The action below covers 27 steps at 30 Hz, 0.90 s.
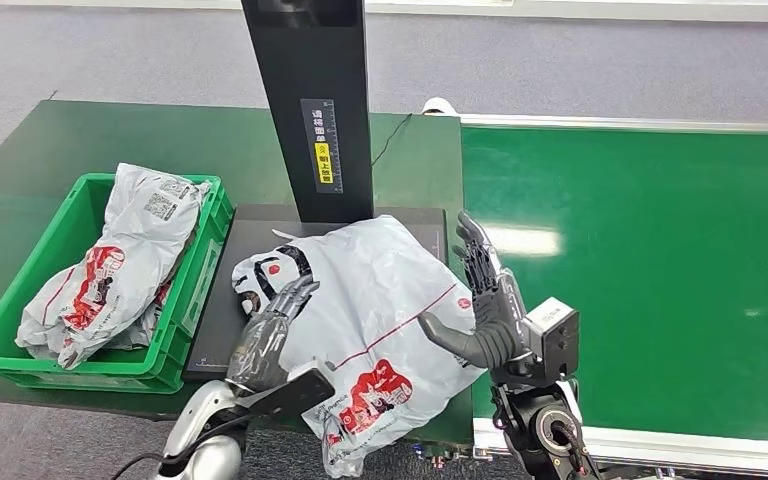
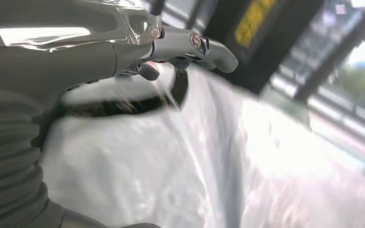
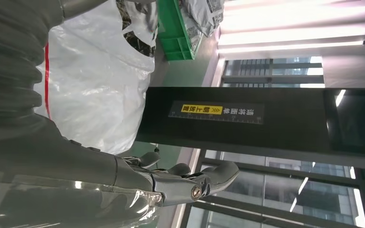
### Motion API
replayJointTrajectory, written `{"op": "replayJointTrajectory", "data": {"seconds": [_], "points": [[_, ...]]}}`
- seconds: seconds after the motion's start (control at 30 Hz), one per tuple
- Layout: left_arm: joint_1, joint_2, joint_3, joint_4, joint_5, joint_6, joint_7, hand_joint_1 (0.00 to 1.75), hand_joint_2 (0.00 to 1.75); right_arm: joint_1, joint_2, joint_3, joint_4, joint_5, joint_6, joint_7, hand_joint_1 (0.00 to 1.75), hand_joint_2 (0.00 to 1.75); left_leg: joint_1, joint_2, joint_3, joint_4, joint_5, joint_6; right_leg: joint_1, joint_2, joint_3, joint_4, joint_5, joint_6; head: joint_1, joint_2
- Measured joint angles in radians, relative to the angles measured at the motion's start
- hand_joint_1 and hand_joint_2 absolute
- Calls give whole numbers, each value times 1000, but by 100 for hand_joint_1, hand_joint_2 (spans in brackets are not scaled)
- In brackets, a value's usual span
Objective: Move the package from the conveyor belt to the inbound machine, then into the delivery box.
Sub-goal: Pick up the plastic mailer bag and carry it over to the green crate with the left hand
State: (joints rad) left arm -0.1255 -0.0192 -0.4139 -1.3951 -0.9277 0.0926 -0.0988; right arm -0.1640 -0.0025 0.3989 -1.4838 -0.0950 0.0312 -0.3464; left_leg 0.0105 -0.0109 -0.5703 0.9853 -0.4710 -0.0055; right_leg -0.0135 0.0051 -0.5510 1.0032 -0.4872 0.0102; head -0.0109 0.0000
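Package (image 1: 380, 310) lies on the machine (image 1: 260, 225), overhanging the table edge. Our left robot hand (image 1: 270, 335) is moving over it, open; right robot hand (image 1: 480, 300) stands open beside. Unpinched, it could slide off before reaching the box (image 1: 20, 290).

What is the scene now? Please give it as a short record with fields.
package: white bag lying on the inbound machine plate, under the black post
left hand: moving over the bag's left part
right hand: fingers spread, upright at the bag's right edge
delivery box: green crate, holds other bags
conveyor belt: nothing on it
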Motion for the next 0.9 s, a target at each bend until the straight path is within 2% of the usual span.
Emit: {"op": "replayJointTrajectory", "data": {"seconds": [0.27,0.3,0.33,0.43,0.47,0.67,0.8,0.9], "points": [[-182,10,-122,311,-14,-16,24,0,175,-17,10,-3,18,-7,17,2,0,175,0,-1,2,0,1,0,0,-2,3,0,0,0,0,0],[-208,8,-135,349,-20,-16,25,5,175,-19,11,-3,21,-9,17,4,0,175,0,-2,3,0,1,0,0,-3,5,0,0,0,0,0],[-233,5,-148,384,-27,-17,25,20,175,-22,12,-4,22,-11,17,6,0,175,0,-3,5,0,1,1,0,-4,7,0,0,0,0,0],[-298,-4,-181,480,-37,-9,23,144,175,-24,12,-5,25,-18,13,8,0,175,-1,-5,10,0,0,1,-1,-5,13,0,-1,0,0,0],[-314,-7,-189,506,-35,-1,21,172,175,-24,12,-6,25,-19,11,8,0,175,-1,-5,11,0,1,1,-1,-5,14,0,-1,0,0,0],[-334,-10,-198,543,-30,20,14,175,175,-23,12,-8,25,-21,8,8,0,175,-1,-5,12,0,1,1,-1,-5,15,-1,-1,1,0,0],[-346,-1,-196,573,55,149,-40,175,175,-1,12,-26,24,-19,-2,13,0,175,0,-3,13,0,4,0,0,-5,15,0,3,-1,0,0],[-319,16,-181,509,114,197,-73,175,175,7,12,-31,24,-16,-4,15,0,175,0,-2,10,0,5,0,0,-3,11,0,4,-1,0,0]]}}
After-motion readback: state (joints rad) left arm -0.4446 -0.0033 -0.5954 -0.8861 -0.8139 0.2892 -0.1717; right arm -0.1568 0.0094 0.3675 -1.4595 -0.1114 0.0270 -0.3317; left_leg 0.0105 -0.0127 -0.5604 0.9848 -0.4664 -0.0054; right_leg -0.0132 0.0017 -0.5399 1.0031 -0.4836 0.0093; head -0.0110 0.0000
